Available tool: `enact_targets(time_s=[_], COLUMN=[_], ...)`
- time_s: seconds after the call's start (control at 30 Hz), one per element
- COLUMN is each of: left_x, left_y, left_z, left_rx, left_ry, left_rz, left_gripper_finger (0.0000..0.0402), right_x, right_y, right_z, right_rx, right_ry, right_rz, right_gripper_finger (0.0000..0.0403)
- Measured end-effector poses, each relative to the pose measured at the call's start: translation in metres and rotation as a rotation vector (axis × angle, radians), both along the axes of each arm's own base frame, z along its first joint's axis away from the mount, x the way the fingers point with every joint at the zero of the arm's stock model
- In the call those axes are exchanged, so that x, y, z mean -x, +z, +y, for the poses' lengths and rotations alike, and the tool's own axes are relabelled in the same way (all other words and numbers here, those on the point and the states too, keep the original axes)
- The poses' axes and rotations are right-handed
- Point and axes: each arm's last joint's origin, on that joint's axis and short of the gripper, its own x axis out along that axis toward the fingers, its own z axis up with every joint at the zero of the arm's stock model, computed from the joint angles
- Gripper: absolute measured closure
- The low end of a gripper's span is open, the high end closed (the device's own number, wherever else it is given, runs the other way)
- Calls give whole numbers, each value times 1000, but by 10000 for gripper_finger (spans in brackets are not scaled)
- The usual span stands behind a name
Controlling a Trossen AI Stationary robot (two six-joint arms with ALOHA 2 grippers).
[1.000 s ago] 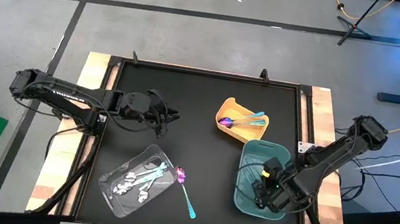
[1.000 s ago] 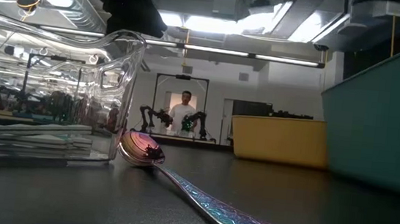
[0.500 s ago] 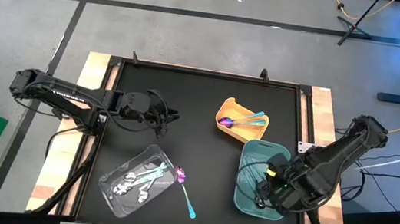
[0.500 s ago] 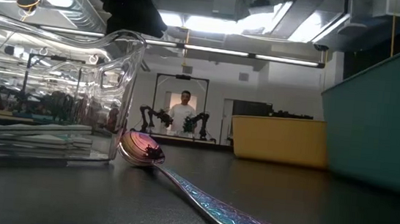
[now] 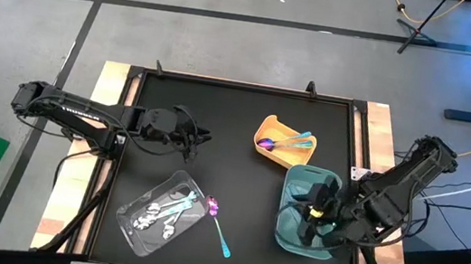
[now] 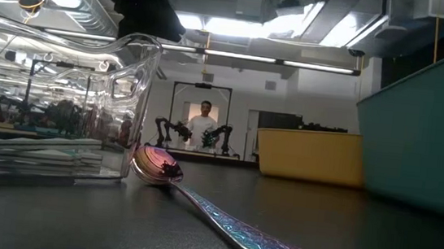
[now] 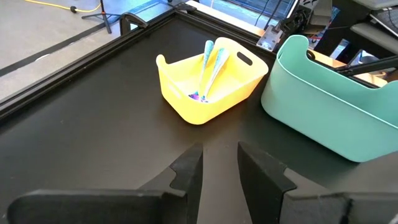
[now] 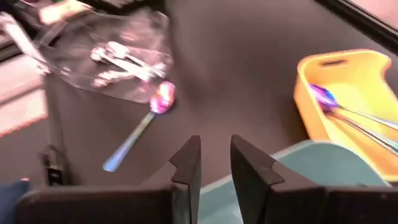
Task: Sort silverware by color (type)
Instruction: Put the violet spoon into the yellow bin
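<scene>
One iridescent spoon [image 5: 220, 225] loose near surface's front edge | right tool [image 5: 314, 217] (fingers slightly apart, empty) over teal tray [image 5: 284, 232] | risk: thin handle slips

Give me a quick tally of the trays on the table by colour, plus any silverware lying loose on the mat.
Clear tray: 1
Yellow tray: 1
Teal tray: 1
Loose iridescent spoon on the mat, beside the clear tray: 1
Total: 3 trays and 1 loose piece, 4 things.
</scene>
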Motion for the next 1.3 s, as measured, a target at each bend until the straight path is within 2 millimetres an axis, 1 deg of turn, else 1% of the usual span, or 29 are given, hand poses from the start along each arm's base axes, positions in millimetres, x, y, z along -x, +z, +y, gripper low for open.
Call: enact_targets(time_s=[0.17, 0.3, 0.4, 0.5, 0.6, 0.77, 0.97, 1.07, 1.2, 1.3], left_x=[0, 0, 0, 0, 0, 0, 0, 0, 0, 0], left_y=[0, 0, 0, 0, 0, 0, 0, 0, 0, 0], left_z=[0, 0, 0, 0, 0, 0, 0, 0, 0, 0], left_rx=[0, 0, 0, 0, 0, 0, 0, 0, 0, 0], left_ry=[0, 0, 0, 0, 0, 0, 0, 0, 0, 0], left_rz=[0, 0, 0, 0, 0, 0, 0, 0, 0, 0], left_gripper_finger=[308, 308, 308, 308, 308, 308, 308, 308, 308, 308], right_x=[-9, -17, -25, -40, -57, -92, -130, -142, -153, -161], right_y=[5, 10, 12, 11, 5, -16, -49, -66, -88, -100], right_z=[9, 14, 15, 15, 15, 20, 31, 36, 40, 44], right_rx=[-11, -9, -40, -47, -41, -45, -37, -27, -12, -17], right_ry=[69, 93, 100, 104, 118, 183, 291, 314, 310, 310], right_rz=[-72, -149, -190, -218, -219, -201, -185, -171, -134, -142], right_gripper_finger=[329, 329, 329, 329, 329, 329, 329, 329, 329, 329])
